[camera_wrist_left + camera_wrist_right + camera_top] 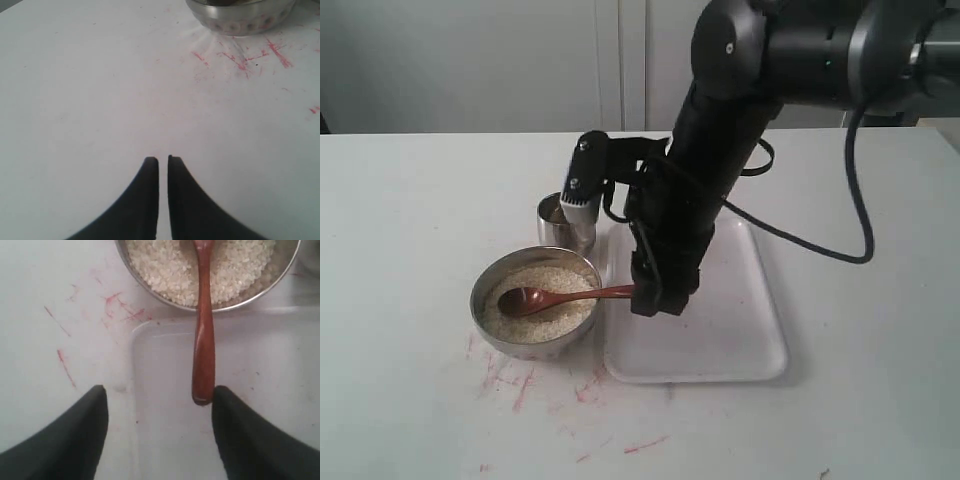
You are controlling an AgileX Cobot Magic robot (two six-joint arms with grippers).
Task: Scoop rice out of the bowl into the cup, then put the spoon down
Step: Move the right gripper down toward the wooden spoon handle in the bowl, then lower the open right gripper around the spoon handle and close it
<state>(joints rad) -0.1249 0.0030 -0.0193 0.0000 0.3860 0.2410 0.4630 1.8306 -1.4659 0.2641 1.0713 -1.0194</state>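
The wide steel bowl stands left of centre, filled with rice. In it lies the wooden spoon, scoop on the grains and handle resting over the rim, pointing out above the tray. My right gripper hangs open at the handle's end; the spoon tip is right beside one finger, and the other finger stands far off. The small steel cup stands just behind the bowl. My left gripper is shut and empty over bare table, some way from the bowl; the exterior view does not show it.
A white plastic tray lies right of the bowl, under the right gripper. Red scribble marks stain the table in front of the bowl. The right arm's black cable loops over the table's right side.
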